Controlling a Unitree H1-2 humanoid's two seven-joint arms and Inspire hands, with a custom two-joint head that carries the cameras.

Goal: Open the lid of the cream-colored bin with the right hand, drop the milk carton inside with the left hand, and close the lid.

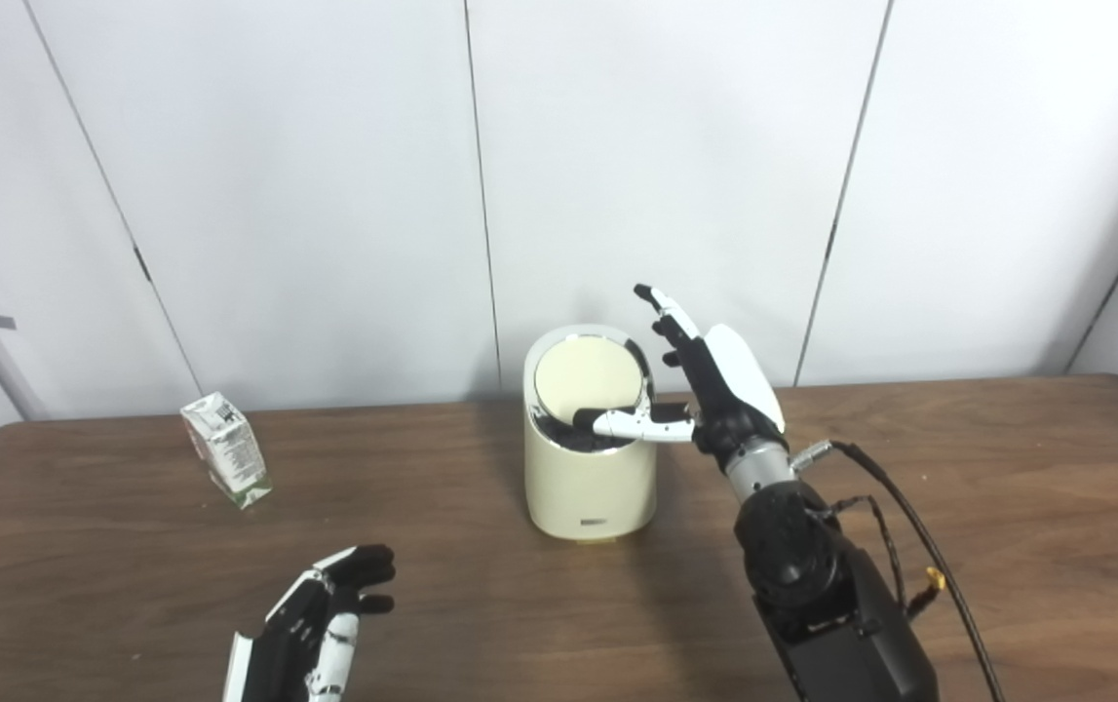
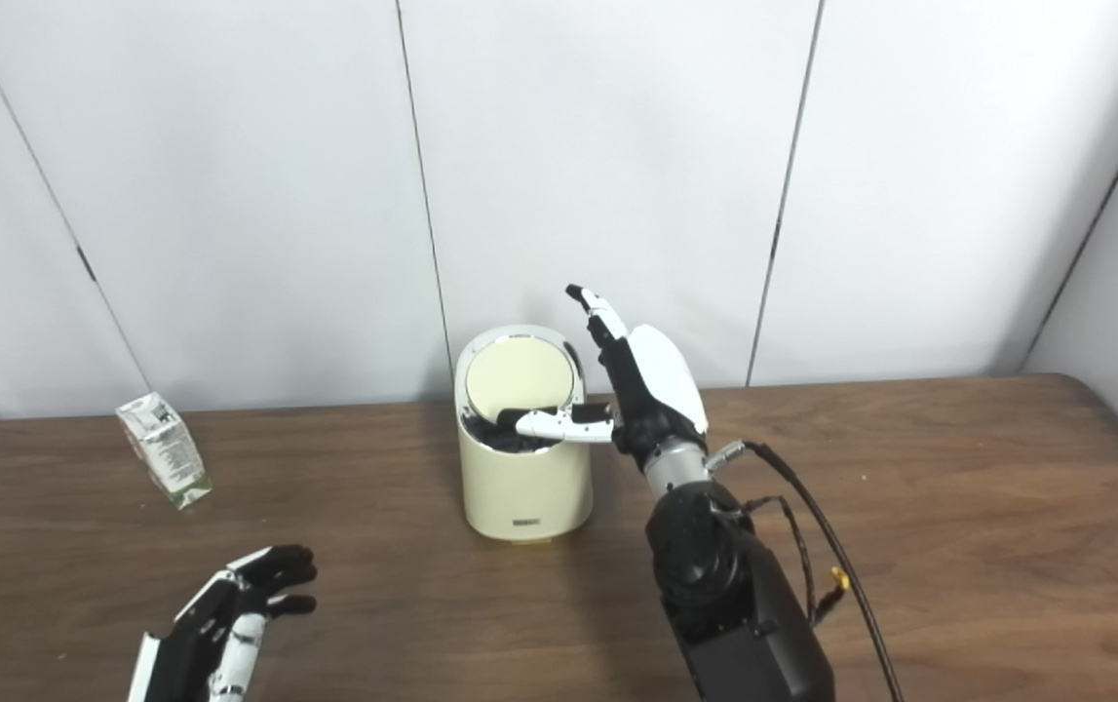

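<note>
While my right hand (image 1: 714,390) stands raised beside the cream-colored bin (image 1: 590,478), its fingers (image 1: 668,310) point upward and apart, and its thumb (image 1: 632,424) reaches sideways across the bin's closed lid, lying over the near rim; it grips nothing that I can make out. The bin is a short, rounded cylinder in pale cream, with a small label low on its front wall, and it sits near the middle of the dark wooden worktop (image 1: 1007,507), toward the back edge. Its round lid (image 1: 586,375) is shut, a bright metal ring framing the cream disc that faces me. Below the lid, the shiny rim shows dark.

Well apart to the left, the milk carton (image 1: 225,449) stands on the worktop, leaning a little, a small white box with green print on its side and a folded top. My left hand (image 1: 320,614) hovers low at the near edge of the worktop, palm turned sideways, fingers loosely spread and empty, nearer to me than the carton and not touching it. A black cable (image 1: 919,546) trails from my right wrist down along the forearm.
</note>
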